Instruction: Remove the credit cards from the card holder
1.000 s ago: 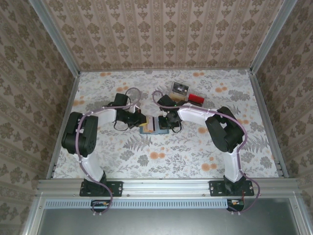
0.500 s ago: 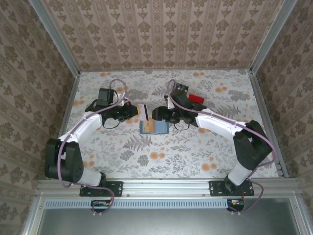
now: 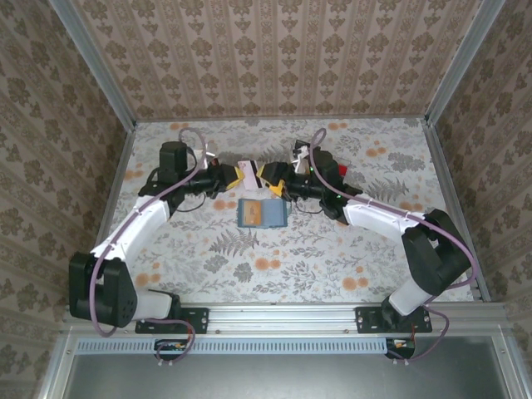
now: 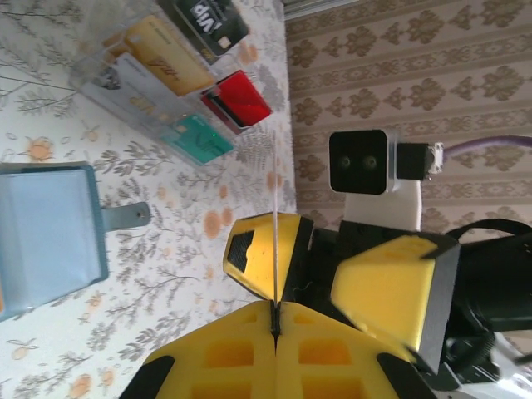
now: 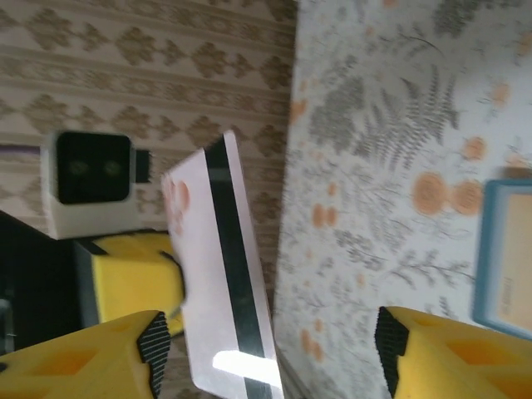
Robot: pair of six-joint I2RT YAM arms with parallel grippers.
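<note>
Floral cloth covered the whole table, and near its middle lay the card holder, teal, opened flat, with nothing touching it. Above it, a little toward the far edge, the pale card was out and up in the air! The left gripper had its jaws pinched tight on one end of it, and the card's dark stripe faced the right wrist camera. Opposite sat the right gripper, jaws spread wide with nothing in them; the card stood just ahead of its yellow fingers, close but not clamped by them. So one card was clearly free, and it looked set for a hand-over or a set-down. An orange-tan card lay in the clear tray toward the far edge, right of centre, beside a black piece, a red one and a teal one, so I'd judge that one dealt with too. One card was still left in the holder: the left wrist view gave only a plain pale-blue panel and a small tab, but from overhead an orange-tan card showed in the left pocket. Around the table stood patterned wallpaper walls on three sides, and a metal rail ran along the near edge, carrying both arm bases.
</note>
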